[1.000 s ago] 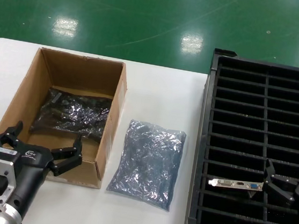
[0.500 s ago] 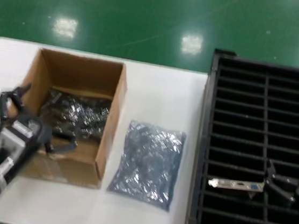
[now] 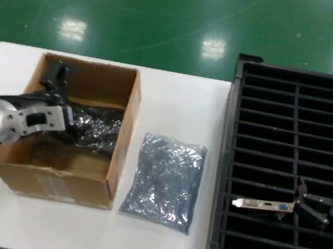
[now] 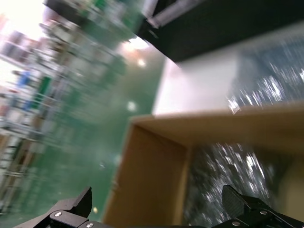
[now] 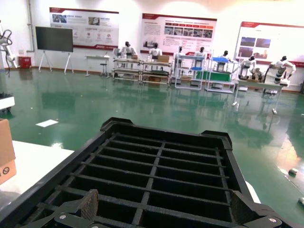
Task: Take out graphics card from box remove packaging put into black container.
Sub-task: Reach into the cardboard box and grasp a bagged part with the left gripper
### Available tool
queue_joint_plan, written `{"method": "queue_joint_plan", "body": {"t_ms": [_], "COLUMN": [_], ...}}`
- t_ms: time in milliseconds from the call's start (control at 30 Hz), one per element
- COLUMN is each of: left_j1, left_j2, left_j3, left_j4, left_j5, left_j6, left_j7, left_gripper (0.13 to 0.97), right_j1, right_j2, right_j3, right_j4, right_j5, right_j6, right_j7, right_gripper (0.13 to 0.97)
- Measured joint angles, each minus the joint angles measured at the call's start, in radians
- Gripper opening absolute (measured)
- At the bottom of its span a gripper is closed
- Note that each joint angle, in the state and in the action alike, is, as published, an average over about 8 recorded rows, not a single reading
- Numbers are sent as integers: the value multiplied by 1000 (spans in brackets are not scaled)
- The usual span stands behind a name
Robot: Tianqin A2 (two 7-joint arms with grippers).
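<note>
Card [image 3: 264, 204] sits in crate [image 3: 294, 115] beside open right pincer [image 3: 316, 209]; open left pincer [image 3: 66, 104] hangs over bagged item [image 3: 96, 130] in box [image 3: 58, 175].

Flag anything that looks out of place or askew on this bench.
Nothing looks damaged or spilled. An empty bag lies loose on the table between the box and the black container. One graphics card sits in a slot, the right gripper beside it.
</note>
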Motion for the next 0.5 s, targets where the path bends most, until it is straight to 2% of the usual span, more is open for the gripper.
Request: {"method": "queue_joint_plan", "body": {"t_ms": [133, 267, 367, 500], "left_j1": [-134, -241, -313, -391], "left_j2": [31, 79, 120, 172], "left_j3": [95, 160, 188, 192], "left_j4": [185, 376, 526, 707], "left_j5": [92, 134, 140, 120], "left_j6": [10, 9, 1, -27], "left_j7": [28, 89, 167, 292], "left_gripper": [966, 966, 966, 966], "right_j1": [0, 0, 0, 0], "right_j2": [0, 0, 0, 0], "right_j3": [0, 0, 0, 0], "right_j4": [0, 0, 0, 0], "right_j5": [0, 0, 0, 0], "right_j6": [0, 0, 0, 0], "right_j7": [0, 0, 0, 0], "right_gripper": [966, 966, 966, 966]}}
